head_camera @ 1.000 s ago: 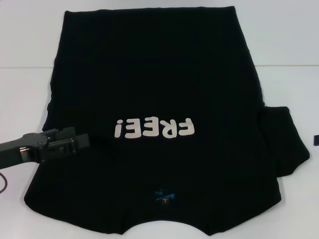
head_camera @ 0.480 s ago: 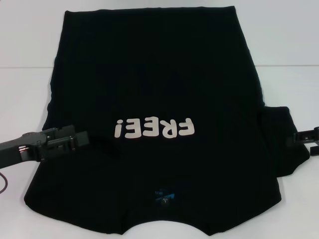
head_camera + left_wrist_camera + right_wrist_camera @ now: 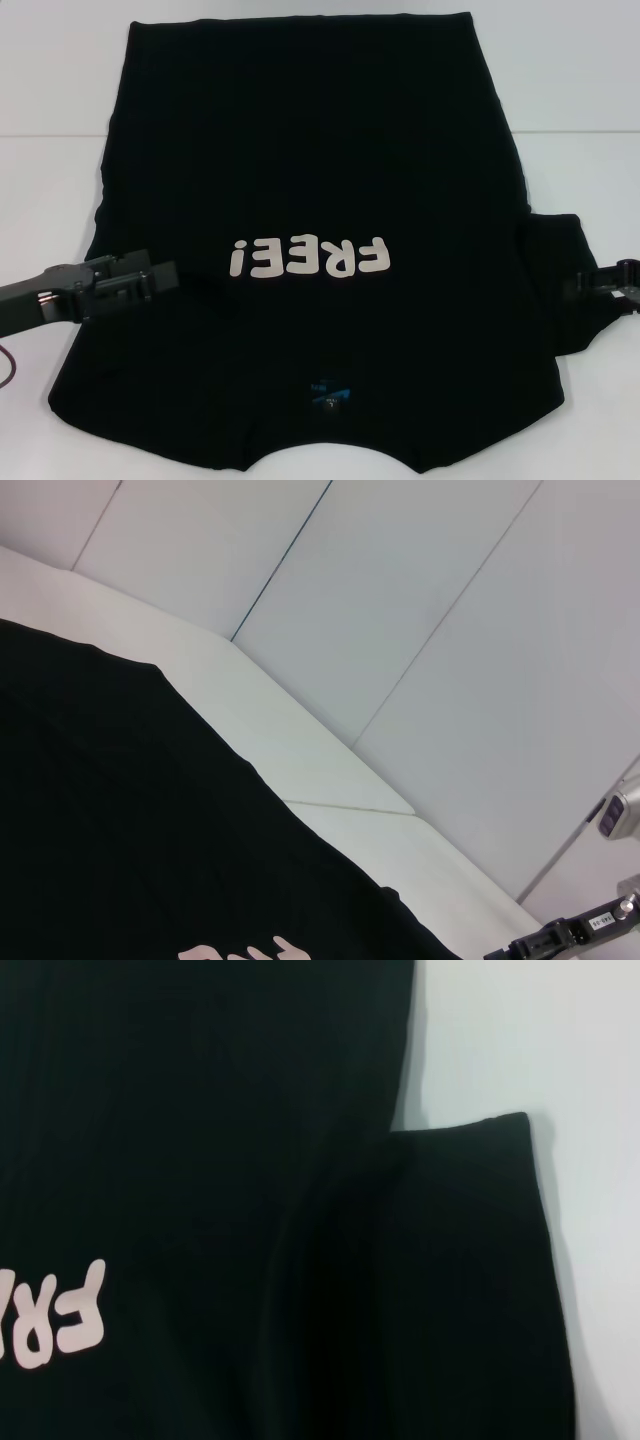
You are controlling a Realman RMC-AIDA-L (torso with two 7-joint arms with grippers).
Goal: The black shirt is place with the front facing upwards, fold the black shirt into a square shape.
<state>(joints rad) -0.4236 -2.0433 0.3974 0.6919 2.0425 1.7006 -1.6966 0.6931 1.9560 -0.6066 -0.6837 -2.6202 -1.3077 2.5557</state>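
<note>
Your black shirt (image 3: 310,200) lies flat on the white table (image 3: 580,80), front up, its long axis running away from the robot: collar nearest you, hem at the far end. The white "FREE!" lettering (image 3: 307,259) reads upside down from the head view, and a small blue neck label (image 3: 330,392) sits just inside the collar. The robot's right sleeve (image 3: 565,290) is spread outward; the left side looks folded in. The left end effector (image 3: 150,283) rests over the shirt's left edge beside the lettering; its fingers are open. The right end effector (image 3: 600,282) sits at the right sleeve's outer edge, also open.
</note>
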